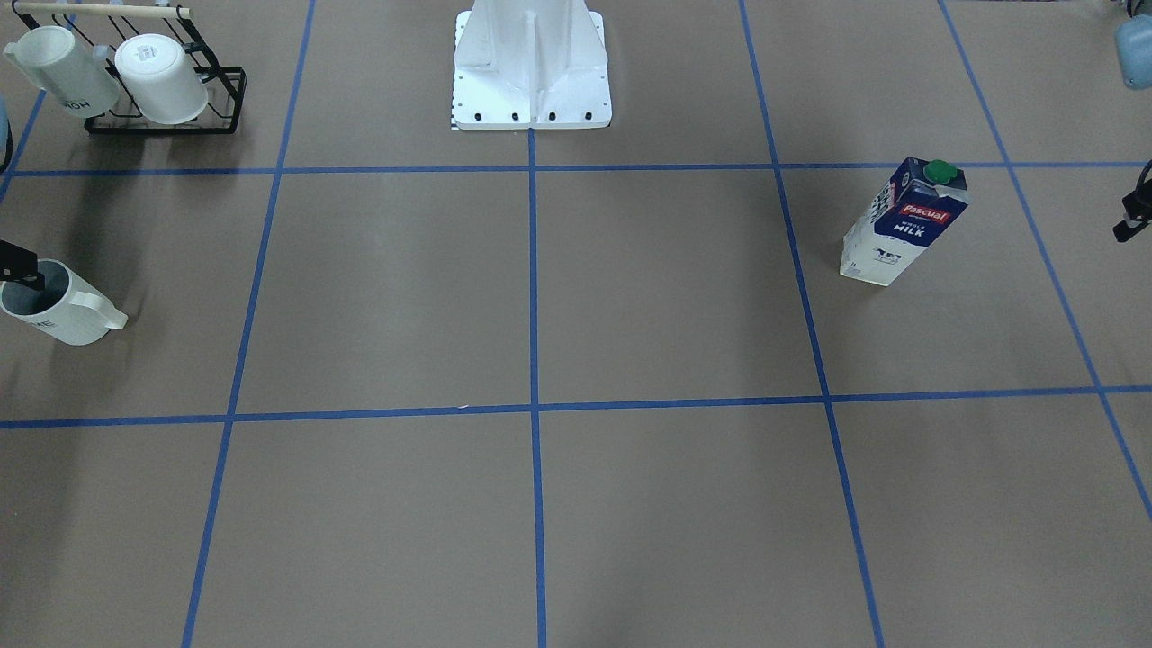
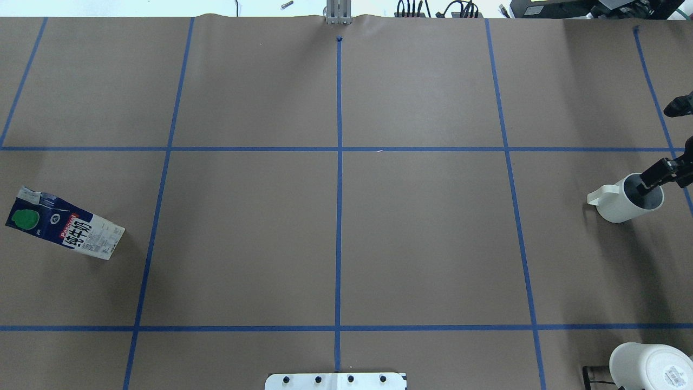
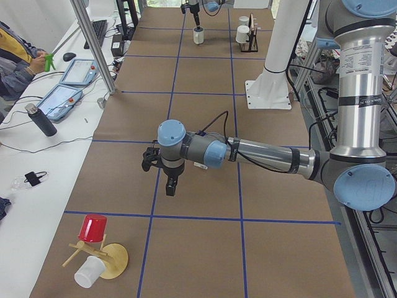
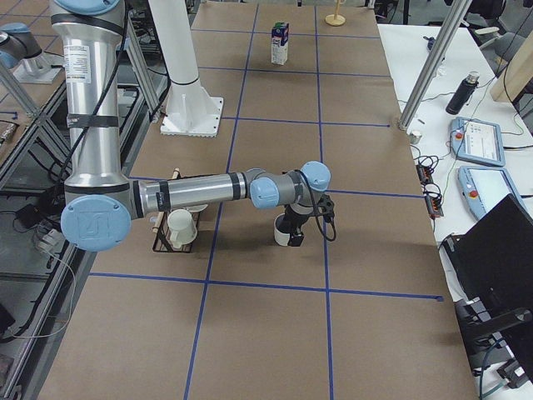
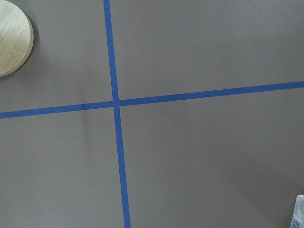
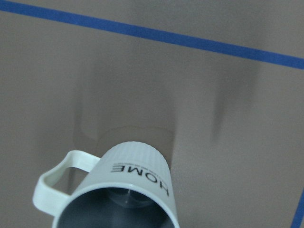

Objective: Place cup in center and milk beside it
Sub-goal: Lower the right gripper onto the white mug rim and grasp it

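The cup (image 1: 58, 306) is at the table's end on my right, also in the overhead view (image 2: 622, 203) and the right wrist view (image 6: 133, 185), with its "HOME" lettering showing. My right gripper (image 2: 649, 181) has one dark finger inside the cup's mouth and is open. A faint round shadow touches the cup's base. The milk (image 1: 904, 220) stands upright at the opposite end (image 2: 65, 225). The center (image 1: 534, 409) crossing is bare (image 2: 339, 149). My left gripper (image 1: 1132, 218) hovers beyond the milk. It is open.
A black wire rack with two white mugs (image 1: 166, 85) stands near the cup, by the robot's side. The white robot base (image 1: 531, 72) is at mid-table. A wooden stand with a red cup (image 3: 96, 245) is at the left end; its disc shows in the left wrist view (image 5: 9, 38).
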`<state>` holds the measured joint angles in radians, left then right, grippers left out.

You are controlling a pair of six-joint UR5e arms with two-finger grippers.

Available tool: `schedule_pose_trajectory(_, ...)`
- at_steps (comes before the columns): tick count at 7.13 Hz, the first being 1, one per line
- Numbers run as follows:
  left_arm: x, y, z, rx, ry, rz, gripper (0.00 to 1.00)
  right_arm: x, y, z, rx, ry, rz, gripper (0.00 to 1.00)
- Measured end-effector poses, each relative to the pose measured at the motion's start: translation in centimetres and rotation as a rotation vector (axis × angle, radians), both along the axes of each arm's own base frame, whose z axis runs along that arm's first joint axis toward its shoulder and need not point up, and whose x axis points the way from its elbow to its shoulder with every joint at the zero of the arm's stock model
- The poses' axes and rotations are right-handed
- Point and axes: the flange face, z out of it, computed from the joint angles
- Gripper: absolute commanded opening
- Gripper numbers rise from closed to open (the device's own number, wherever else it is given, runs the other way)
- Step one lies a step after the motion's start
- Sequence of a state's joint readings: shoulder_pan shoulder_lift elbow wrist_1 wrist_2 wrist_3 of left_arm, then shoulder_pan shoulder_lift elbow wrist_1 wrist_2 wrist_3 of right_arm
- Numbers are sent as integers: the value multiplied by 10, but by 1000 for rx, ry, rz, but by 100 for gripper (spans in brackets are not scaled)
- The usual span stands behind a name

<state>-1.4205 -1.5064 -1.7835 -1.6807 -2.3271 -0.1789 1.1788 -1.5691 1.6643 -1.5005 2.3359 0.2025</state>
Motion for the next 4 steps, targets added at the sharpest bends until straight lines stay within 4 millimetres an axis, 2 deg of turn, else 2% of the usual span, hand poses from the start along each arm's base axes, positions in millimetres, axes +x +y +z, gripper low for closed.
schedule_pose_trajectory(1, 0, 0, -1, 2, 0, 0, 98, -5, -1, 10, 14, 4, -8, 10)
schedule_pose_trajectory(2, 0, 0, -2, 4, 1, -1, 98, -9, -1, 17, 21, 8, -9, 0)
schedule_pose_trajectory(4, 0, 0, -3, 5, 1, -1, 98, -11, -1, 11, 18, 7, 18, 0)
